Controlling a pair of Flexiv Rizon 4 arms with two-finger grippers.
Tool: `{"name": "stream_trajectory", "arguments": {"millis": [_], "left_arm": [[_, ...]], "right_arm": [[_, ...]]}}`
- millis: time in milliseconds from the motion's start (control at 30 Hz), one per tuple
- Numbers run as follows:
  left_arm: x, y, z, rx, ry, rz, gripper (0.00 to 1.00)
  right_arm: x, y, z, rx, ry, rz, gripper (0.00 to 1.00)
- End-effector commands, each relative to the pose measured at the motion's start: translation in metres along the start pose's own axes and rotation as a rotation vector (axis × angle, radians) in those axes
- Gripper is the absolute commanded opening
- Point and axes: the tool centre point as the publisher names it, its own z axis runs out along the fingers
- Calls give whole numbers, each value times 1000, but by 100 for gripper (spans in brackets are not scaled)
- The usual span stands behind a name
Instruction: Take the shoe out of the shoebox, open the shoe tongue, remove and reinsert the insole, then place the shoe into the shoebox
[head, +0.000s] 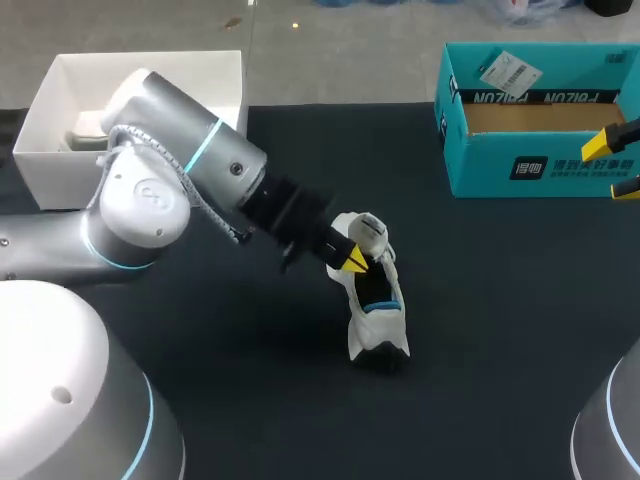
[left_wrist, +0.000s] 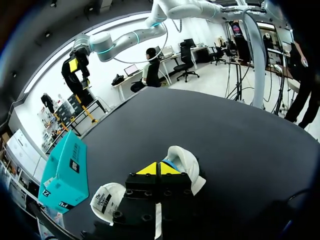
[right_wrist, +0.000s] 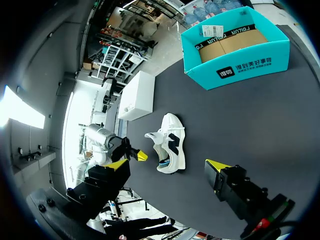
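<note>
Head view, white shoe (head: 378, 322) on its sole mid-table (head: 500, 340), well apart from teal shoebox (head: 520, 172), left gripper (head: 355, 262) fingertips pressed together at shoe's opening, right gripper (head: 613, 166) spread wide beside shoebox.

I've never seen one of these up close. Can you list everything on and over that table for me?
Table: one, black, under everything.
Shoe: one, white with black and blue, mid-table.
Shoebox: one, teal, open, far right of the table, no shoe inside.
Tag: one, white, on the shoebox's far rim.
White box: one, open, far left of the table.
Left arm: one, silver, coming in from the left.
Left tool: one, yellow tips together, at the shoe's opening.
Right tool: one, yellow tips apart, at the table's right by the shoebox.
</note>
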Motion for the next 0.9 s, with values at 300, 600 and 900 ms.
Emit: {"name": "stream_trajectory", "arguments": {"millis": [300, 600, 900], "left_arm": [[8, 6, 1, -87, 184, 125, 0], [19, 6, 5, -293, 292, 176, 0], [13, 13, 12, -198, 301, 220, 0]], "right_arm": [[0, 0, 0, 1, -3, 2, 100], [0, 0, 0, 1, -3, 2, 100], [0, 0, 0, 1, -3, 2, 100]]}}
